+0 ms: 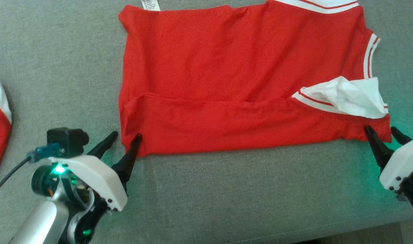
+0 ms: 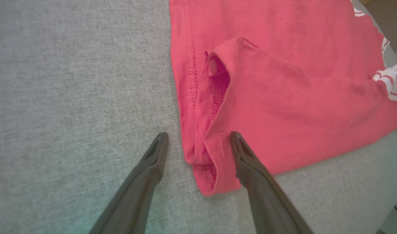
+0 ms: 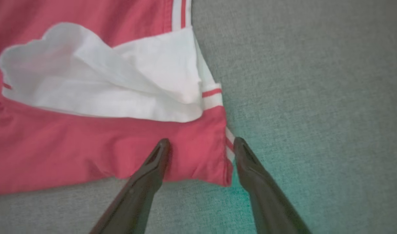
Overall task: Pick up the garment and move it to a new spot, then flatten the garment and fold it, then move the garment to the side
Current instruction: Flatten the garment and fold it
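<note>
The garment lies flat (near edge folded over). The left gripper straddles its near-left corner and the right gripper its near-right, both released.

Head view looks steeply down on grey surface, most of garment in frame; left wrist view sits low and close at garment's near left corner; right wrist view equally close at near right corner; all three share near folded edge.
</note>
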